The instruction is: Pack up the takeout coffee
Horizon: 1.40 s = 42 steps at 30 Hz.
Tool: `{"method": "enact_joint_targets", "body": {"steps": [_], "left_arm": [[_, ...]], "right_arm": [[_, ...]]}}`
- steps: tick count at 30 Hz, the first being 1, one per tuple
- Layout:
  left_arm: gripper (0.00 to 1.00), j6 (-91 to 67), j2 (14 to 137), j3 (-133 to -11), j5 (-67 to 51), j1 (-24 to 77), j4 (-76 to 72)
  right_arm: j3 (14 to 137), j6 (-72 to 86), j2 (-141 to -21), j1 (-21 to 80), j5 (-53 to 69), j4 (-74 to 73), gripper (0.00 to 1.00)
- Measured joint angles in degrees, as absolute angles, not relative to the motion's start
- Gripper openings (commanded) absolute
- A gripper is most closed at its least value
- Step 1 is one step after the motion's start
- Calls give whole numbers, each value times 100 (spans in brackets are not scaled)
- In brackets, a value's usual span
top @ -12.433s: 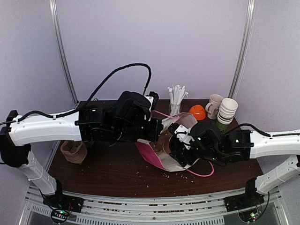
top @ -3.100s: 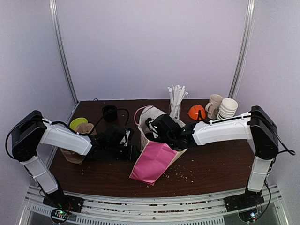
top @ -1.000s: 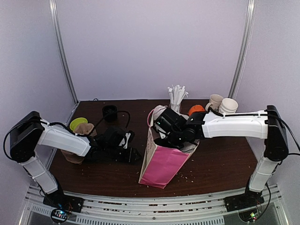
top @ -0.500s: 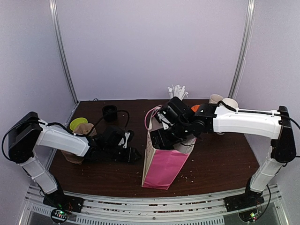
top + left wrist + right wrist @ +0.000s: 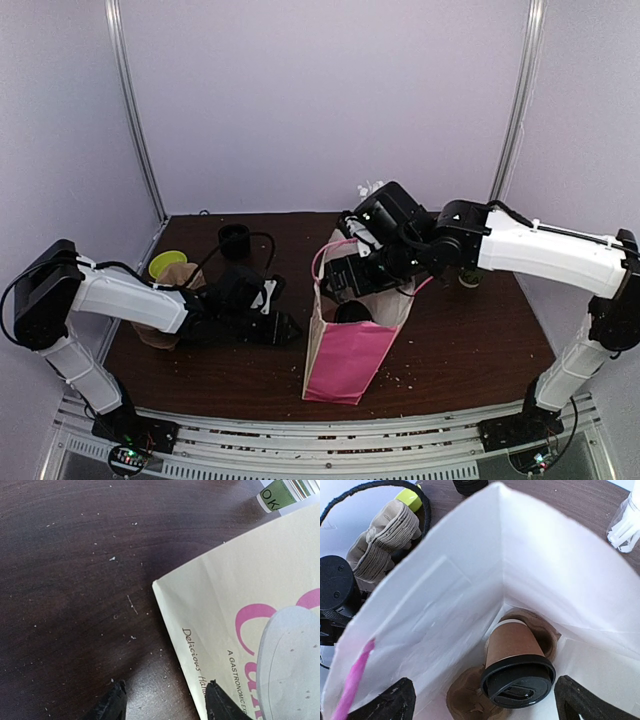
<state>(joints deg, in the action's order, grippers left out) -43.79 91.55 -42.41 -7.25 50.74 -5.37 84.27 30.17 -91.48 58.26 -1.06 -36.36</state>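
Note:
The takeout coffee [image 5: 516,656], a brown paper cup with a black dome lid, leans inside the pink paper bag [image 5: 345,352], its foot in a brown pulp carrier [image 5: 465,700] on the bag's floor. The bag stands upright at the table's middle. My right gripper [image 5: 352,272] hovers just above the bag's mouth. In the right wrist view this gripper [image 5: 484,692] is wide open over the cup and touches nothing. My left gripper [image 5: 283,327] lies low on the table at the bag's left foot. It [image 5: 165,692] is open, one finger over the cream bag side [image 5: 240,590].
A stack of pulp carriers [image 5: 158,325] and a green bowl [image 5: 165,263] sit at the left, a black cup [image 5: 233,238] behind them. White straws [image 5: 372,190] stand at the back. A green-labelled item [image 5: 468,276] is behind my right arm. Crumbs dot the brown table [image 5: 450,350].
The bag has gone from leaning to upright. My right gripper has risen out of the bag's mouth, leaving the cup inside. The left gripper came down to the bag's foot and opened about halfway.

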Motion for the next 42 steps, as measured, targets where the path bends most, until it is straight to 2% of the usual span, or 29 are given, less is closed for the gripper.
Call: {"method": "enact_joint_targets", "body": {"steps": [18,28,42], "left_arm": [[71,-4322,8836,-4244,-600,5074,-209],[75,-4198,8200,-4482,-342,5074,399],[83,-3990,6722,-5240,399,5074,1365]], "right_arm": [[8965,2943,-8731,5826,-351,-4429,100],[9616,2738,-8576,5826,-548,-4838,100],[9666,2786,-8368,5826,-862,-4034,100]]}}
